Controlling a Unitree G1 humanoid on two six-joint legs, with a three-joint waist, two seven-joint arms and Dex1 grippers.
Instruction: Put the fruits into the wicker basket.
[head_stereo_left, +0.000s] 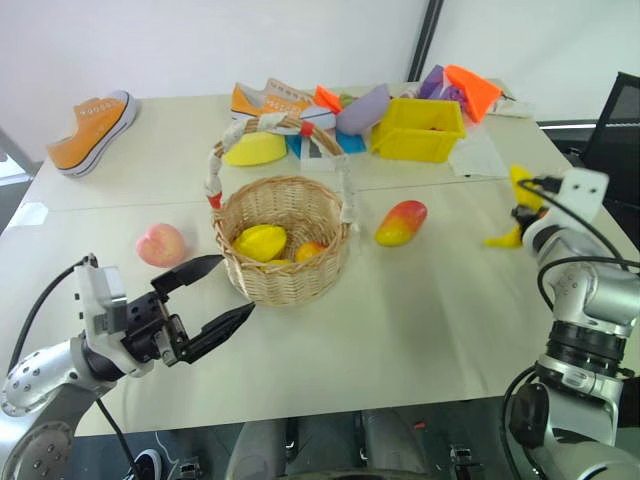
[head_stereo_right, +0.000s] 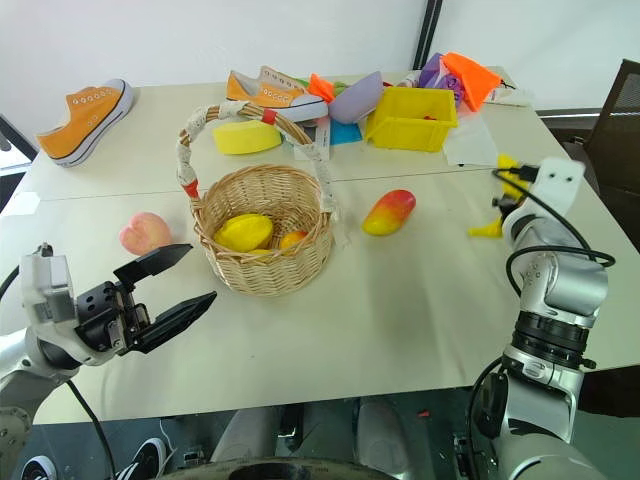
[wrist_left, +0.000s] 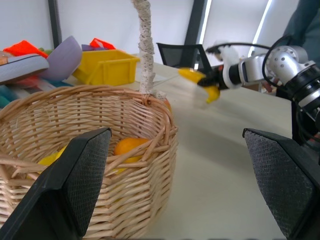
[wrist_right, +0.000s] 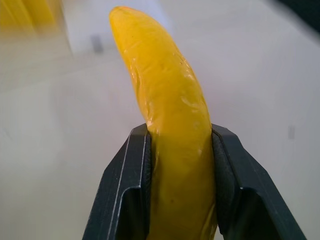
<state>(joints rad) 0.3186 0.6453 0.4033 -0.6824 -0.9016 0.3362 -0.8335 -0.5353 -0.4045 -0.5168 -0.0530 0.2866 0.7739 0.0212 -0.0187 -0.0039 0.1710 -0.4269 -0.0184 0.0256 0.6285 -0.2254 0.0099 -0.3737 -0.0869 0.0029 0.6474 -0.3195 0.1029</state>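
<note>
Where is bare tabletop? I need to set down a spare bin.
Bare: the near edge in front of the wicker basket, and between the mango and the right gripper. Crowded: the far side around the yellow bin and sneakers.

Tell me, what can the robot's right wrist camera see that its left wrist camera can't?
The right wrist view shows, close up, the two black fingers of the right gripper squeezing the banana. The left wrist view shows the wicker basket with fruit inside, the yellow bin and the left gripper with its fingers wide apart. Both show the banana held by the right gripper, and the pale table.
</note>
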